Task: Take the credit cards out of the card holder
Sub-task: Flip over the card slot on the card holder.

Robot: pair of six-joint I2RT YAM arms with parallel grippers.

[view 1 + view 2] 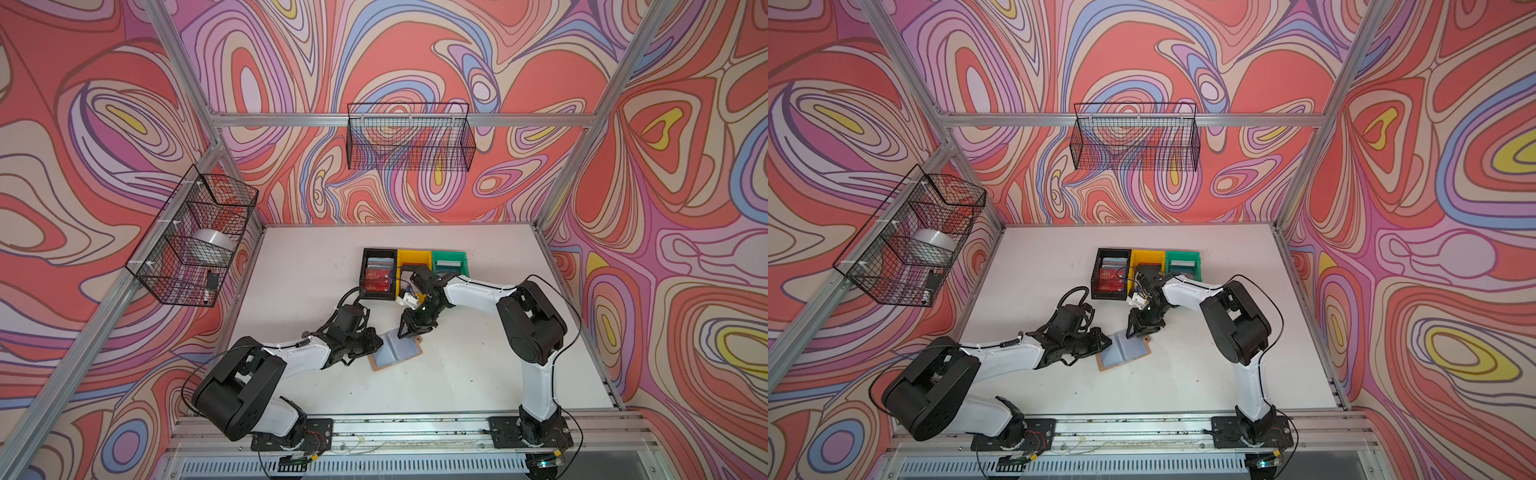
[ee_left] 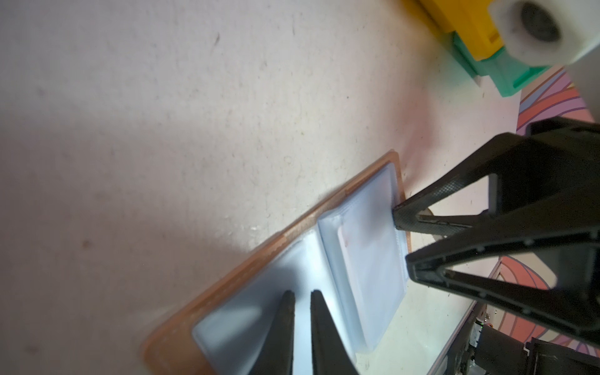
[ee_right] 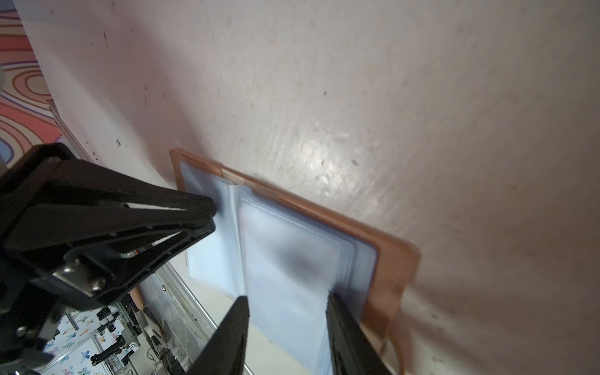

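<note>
Left fingers (image 2: pixel 287 319) nearly together, tips on card holder (image 2: pixel 165 341) sleeve, pinch unclear; right fingers (image 3: pixel 339 324) spread, straddling the opposite sleeve stack.

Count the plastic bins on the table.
3, side by side: the black bin, the yellow bin in the middle, partly behind the right arm, and the green bin.

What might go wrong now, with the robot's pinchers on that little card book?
1. The right gripper is open at the edge of the clear sleeves. It may pinch plastic instead of the pale card that seems to sit inside, tugging the whole card holder up.
2. The left gripper, nearly shut, pins only the other page, so the holder could slide or flap closed.
</note>
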